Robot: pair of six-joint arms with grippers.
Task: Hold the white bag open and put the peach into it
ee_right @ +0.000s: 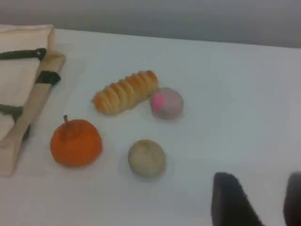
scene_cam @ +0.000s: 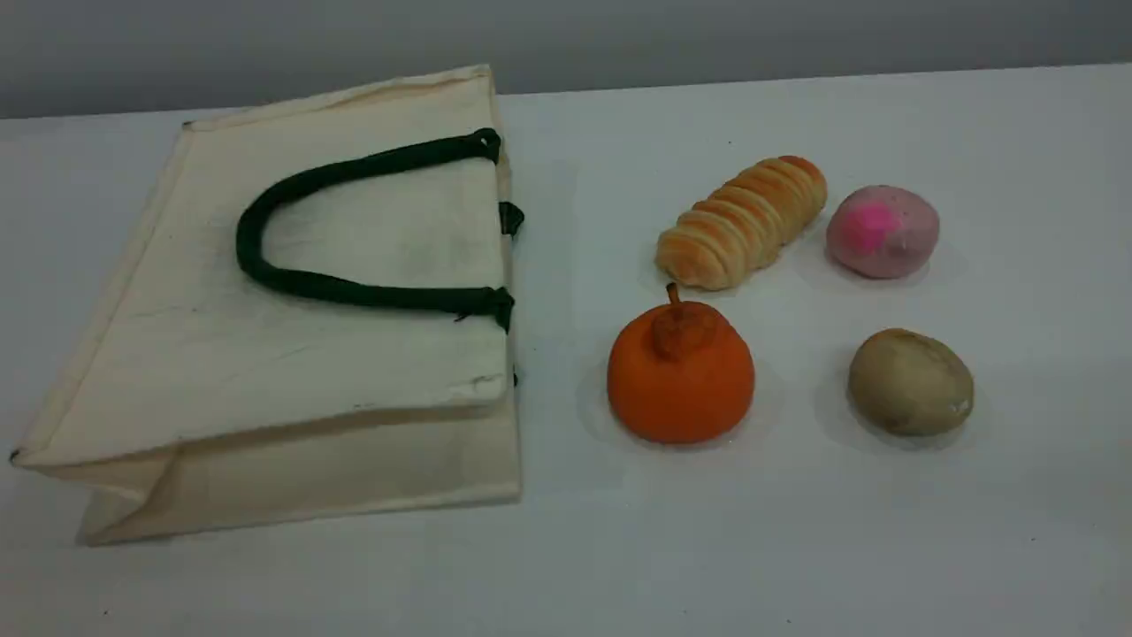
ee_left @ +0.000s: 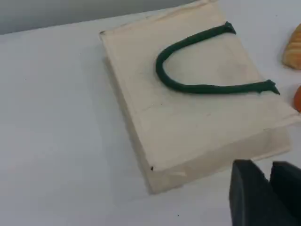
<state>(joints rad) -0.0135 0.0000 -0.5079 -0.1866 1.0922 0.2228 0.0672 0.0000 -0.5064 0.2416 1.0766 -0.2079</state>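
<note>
The white bag [scene_cam: 309, 354] lies flat on its side at the table's left, mouth facing right, a dark green rope handle [scene_cam: 265, 265] folded onto its top face. The peach [scene_cam: 883, 232], pale pink-grey with a magenta patch, rests at the far right. Neither arm shows in the scene view. In the left wrist view my left gripper [ee_left: 269, 165] hovers above the table near the white bag [ee_left: 197, 117], fingers slightly apart with nothing between them. My right gripper [ee_right: 258, 183] hangs open and empty, nearer the camera than the peach [ee_right: 167, 102] and to its right.
A ridged bread roll [scene_cam: 743, 221] lies just left of the peach. An orange stemmed fruit [scene_cam: 679, 376] sits right of the bag's mouth. An olive-brown lump [scene_cam: 911, 382] rests in front of the peach. A grey wall closes the table's far edge.
</note>
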